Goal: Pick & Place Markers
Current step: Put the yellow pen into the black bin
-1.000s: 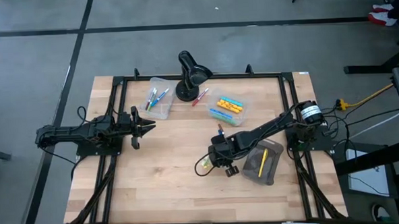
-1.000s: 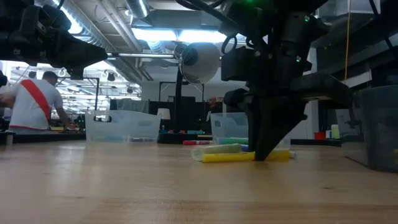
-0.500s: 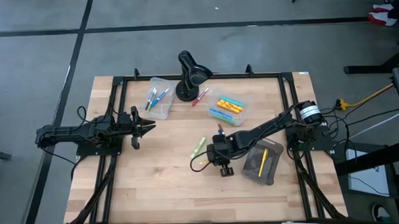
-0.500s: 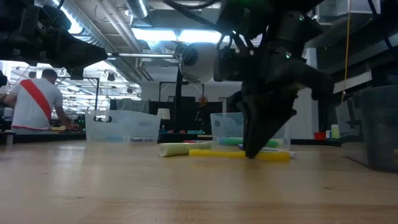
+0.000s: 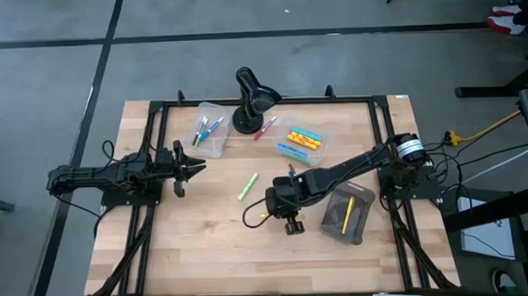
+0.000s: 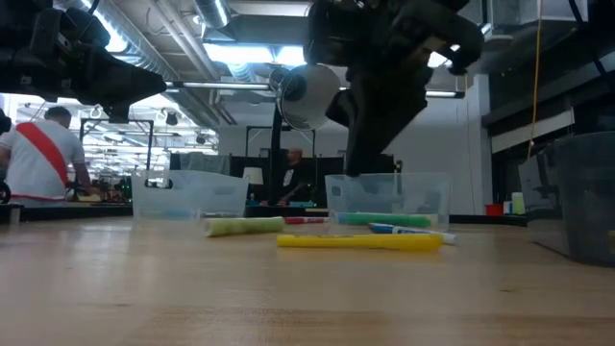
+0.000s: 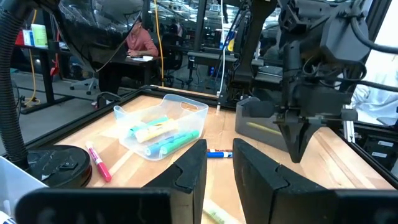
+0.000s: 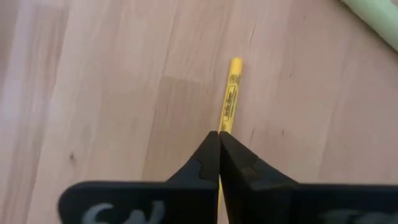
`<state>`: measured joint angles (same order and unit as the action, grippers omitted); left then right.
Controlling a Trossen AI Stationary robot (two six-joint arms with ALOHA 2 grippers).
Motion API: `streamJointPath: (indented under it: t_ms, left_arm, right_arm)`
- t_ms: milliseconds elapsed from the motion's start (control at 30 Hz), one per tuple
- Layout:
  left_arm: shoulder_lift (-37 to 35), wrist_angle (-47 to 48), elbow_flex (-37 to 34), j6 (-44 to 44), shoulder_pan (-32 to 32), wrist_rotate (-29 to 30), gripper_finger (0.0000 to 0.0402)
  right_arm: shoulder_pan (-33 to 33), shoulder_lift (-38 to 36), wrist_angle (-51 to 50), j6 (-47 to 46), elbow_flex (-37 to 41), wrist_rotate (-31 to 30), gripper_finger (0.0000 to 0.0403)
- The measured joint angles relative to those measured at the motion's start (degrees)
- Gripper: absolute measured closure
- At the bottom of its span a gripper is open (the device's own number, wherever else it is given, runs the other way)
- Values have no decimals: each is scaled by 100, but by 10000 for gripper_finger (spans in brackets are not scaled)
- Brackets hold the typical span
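A yellow marker (image 6: 360, 242) lies flat on the bare wood near the table's middle. A pale green marker (image 5: 249, 186) lies a little farther back and to the left. My right gripper (image 6: 357, 171) hangs shut above the yellow marker (image 8: 231, 93), clear of it and holding nothing. More markers fill two clear bins (image 5: 208, 131) (image 5: 301, 143) at the back. A red marker (image 5: 265, 128) lies by the lamp's base, and a blue one (image 7: 217, 154) lies near the right bin. My left gripper (image 7: 217, 168) waits at the left, level and open.
A black desk lamp (image 5: 253, 99) stands between the two bins at the far edge. A grey see-through bin with a yellow marker in it lies right of my right gripper. A black frame (image 5: 155, 108) runs around the table. People show in the room behind.
My right gripper has risen from the tabletop, where its fingertips stood at the two markers, and shifted a little toward the left. The pale green marker has rolled away toward the far left. The yellow marker has slid slightly left and stays flat on the table.
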<state>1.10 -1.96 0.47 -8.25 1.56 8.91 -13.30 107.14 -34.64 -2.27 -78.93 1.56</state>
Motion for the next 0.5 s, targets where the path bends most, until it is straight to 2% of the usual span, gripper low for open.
streamJointPath:
  t_ms: [500]
  left_arm:
    - [0, 0, 0, 2, -1, 0, 329]
  right_arm:
    - [7, -3, -4, 100, 2, -48, 394]
